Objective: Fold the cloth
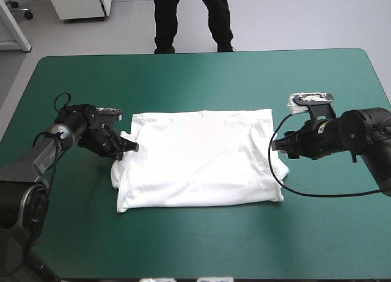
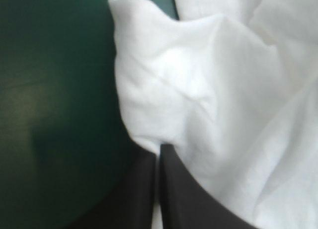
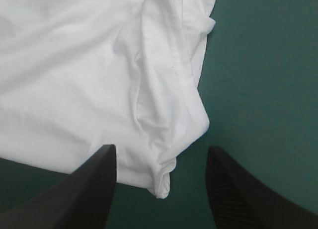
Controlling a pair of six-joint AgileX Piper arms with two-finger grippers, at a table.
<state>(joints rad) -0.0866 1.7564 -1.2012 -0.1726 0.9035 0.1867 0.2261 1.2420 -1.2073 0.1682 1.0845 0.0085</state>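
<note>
The white T-shirt (image 1: 198, 159) lies spread flat in the middle of the teal-green table, its left sleeve still sticking out at the left side. My left gripper (image 1: 131, 146) is at the shirt's left edge, its black fingers (image 2: 171, 189) all but shut on a bunched fold of the T-shirt (image 2: 198, 90). My right gripper (image 1: 278, 145) hovers at the shirt's right edge and stands open, its fingers (image 3: 94, 182) apart over a rumpled sleeve fold of the T-shirt (image 3: 164, 114) that lies between them.
Bare teal-green cover (image 1: 201, 74) stretches between the shirt and the far edge, and a wide strip (image 1: 201, 245) lies toward the near edge.
</note>
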